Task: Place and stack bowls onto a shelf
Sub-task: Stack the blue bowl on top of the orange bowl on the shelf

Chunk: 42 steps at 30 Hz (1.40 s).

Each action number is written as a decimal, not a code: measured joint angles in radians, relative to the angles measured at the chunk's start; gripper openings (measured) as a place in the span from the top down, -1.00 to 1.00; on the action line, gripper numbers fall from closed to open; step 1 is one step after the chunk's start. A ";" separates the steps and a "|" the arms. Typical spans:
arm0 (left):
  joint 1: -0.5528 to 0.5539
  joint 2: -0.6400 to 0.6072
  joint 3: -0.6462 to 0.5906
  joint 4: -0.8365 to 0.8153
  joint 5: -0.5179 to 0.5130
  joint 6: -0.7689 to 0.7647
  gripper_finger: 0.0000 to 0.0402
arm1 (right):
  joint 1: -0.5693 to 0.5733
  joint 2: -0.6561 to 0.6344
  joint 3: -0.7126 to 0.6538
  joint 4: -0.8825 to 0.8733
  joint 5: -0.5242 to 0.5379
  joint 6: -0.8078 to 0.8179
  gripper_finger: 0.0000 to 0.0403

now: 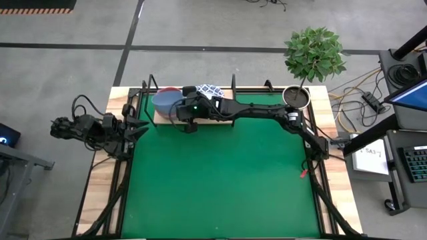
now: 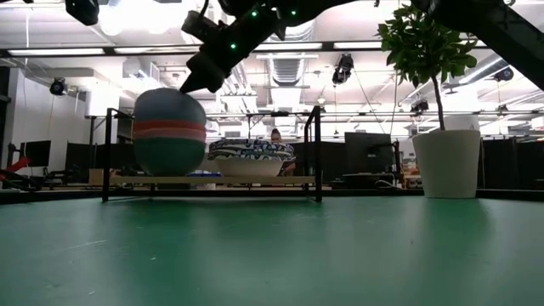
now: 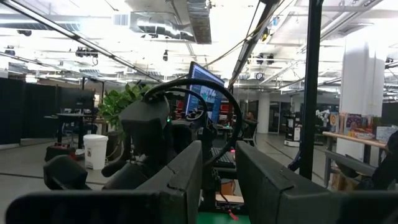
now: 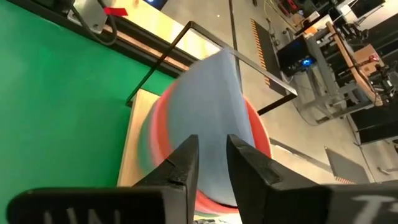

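Note:
On the light-wood shelf at the table's far edge stands a stack: a dark green bowl on the board, then a red one, a pink one, and the grey-blue bowl on top, showing as a dome. Beside it on the board sit nested white bowls with blue patterns. My right gripper is over the stack's top. My left gripper waits open at the table's left edge, touching nothing. My right gripper comes slanting down from the right and above onto the grey-blue bowl's top. Its fingers stand a narrow gap apart with the blue surface between them; they hide the place of contact. The bowl rests on the pink and red bowls below it.
A white plant pot with a leafy plant stands at the table's far right corner. Black rod supports rise at the shelf's ends. The green mat covers the table's middle and near part.

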 joint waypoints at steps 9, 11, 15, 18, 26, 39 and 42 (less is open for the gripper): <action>0.000 0.000 0.000 -0.005 0.000 0.000 0.59 | 0.000 -0.004 0.003 0.012 0.008 0.064 0.65; 0.000 0.000 0.000 -0.007 0.000 0.000 0.59 | -0.004 -0.004 0.003 0.060 0.008 0.120 0.69; 0.000 0.000 0.000 -0.006 0.000 0.000 0.59 | -0.017 -0.005 0.000 0.181 0.008 0.239 0.82; 0.000 0.000 0.000 -0.006 0.000 0.000 0.59 | -0.026 0.000 -0.001 0.259 0.009 0.300 0.93; 0.000 0.000 0.000 -0.006 0.000 0.000 0.59 | -0.033 0.098 -0.003 0.358 -0.027 0.379 0.96; 0.000 0.001 0.001 -0.022 0.000 0.008 0.59 | -0.033 0.115 -0.003 0.386 -0.020 0.381 0.96; 0.000 0.000 0.001 -0.021 0.000 0.008 0.59 | -0.033 0.113 -0.003 0.463 -0.036 0.397 0.96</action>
